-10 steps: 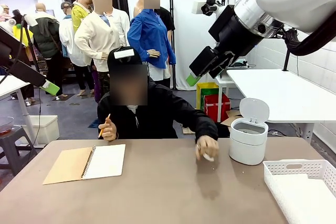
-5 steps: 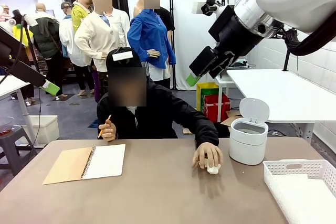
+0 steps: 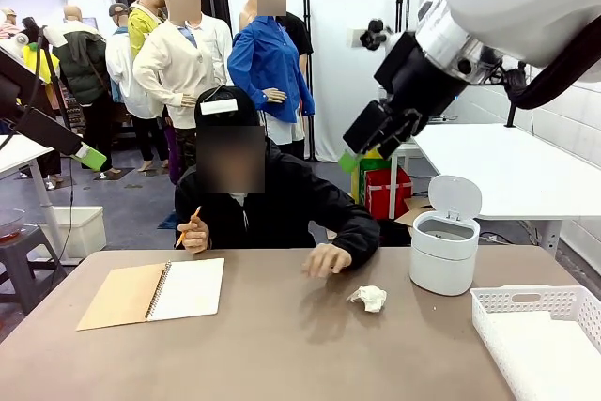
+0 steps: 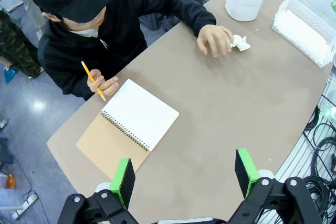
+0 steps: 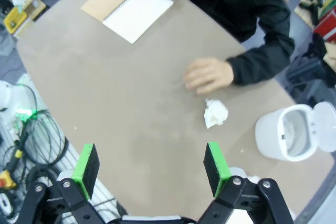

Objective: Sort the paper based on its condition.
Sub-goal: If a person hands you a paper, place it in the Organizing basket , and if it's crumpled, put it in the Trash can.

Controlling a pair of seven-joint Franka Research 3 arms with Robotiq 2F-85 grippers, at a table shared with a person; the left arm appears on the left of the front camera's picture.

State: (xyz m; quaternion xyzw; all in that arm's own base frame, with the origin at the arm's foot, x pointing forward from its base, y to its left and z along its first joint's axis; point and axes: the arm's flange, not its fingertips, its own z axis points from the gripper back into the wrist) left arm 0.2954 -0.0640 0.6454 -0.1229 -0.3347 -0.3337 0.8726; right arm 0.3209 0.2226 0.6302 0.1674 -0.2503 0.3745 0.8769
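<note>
The right gripper (image 5: 151, 162) hangs high over the matte brown table (image 5: 105, 93), its flat green pads spread wide and empty. The left gripper (image 4: 185, 174) gapes likewise. The crumpled paper ball (image 3: 369, 299), white and lumpy, lies on the tabletop between the person's hand (image 3: 327, 259) and the round white bin (image 3: 443, 265), apart from both.

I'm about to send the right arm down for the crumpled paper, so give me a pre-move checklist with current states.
1. The crumpled ball lies free on the table: ok.
2. The person's hand well away from the ball: not ok; not touching, but close beside it.
3. The right gripper open and empty: ok.
4. The left gripper open and empty: ok.
5. The bin lid up: ok.
</note>
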